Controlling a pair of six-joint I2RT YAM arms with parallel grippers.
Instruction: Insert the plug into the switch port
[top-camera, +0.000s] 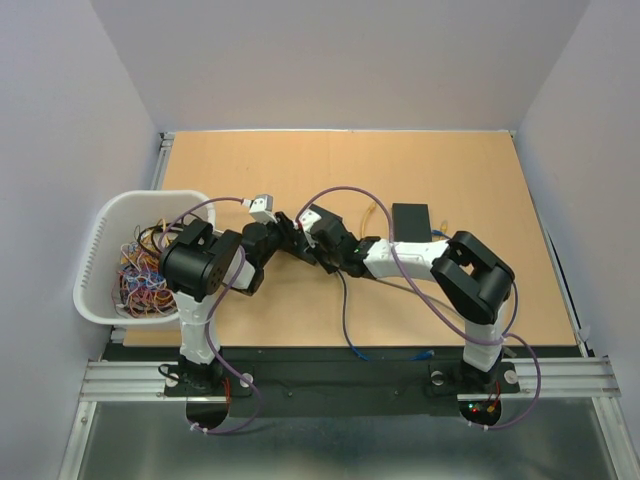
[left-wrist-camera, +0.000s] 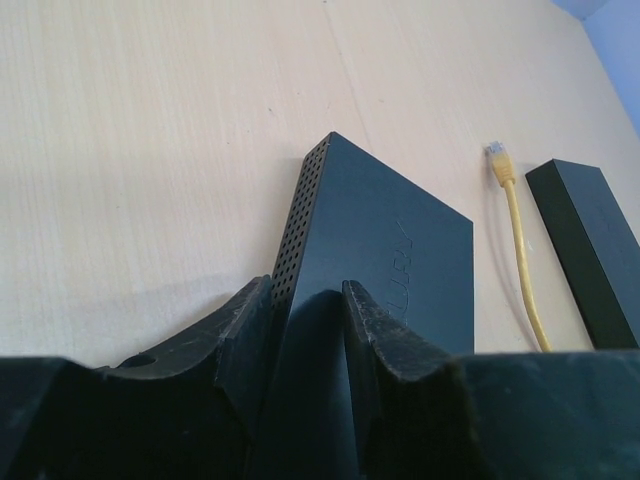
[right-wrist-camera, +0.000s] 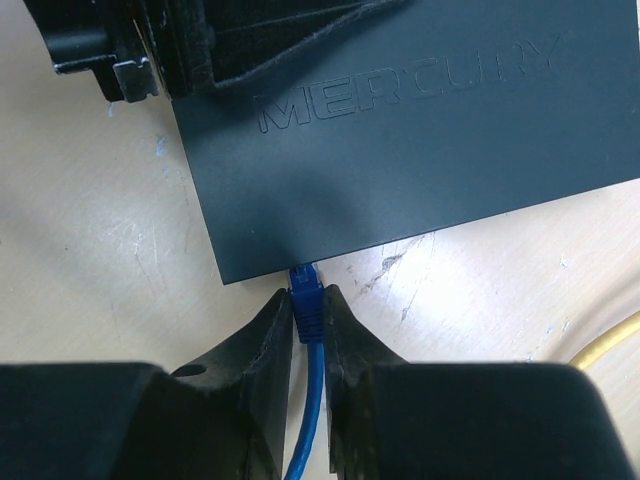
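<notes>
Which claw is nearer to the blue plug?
Right. The right claw grips the blue plug; the left claw clamps the switch at its opposite edge.

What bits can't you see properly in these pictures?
- Right wrist view: the ports of the switch hide behind its near edge, so whether the blue plug is in is unclear.
- Top view: the arms cover switch and plug.
- Left wrist view: the picture's right edge cuts off the second black box.
</notes>
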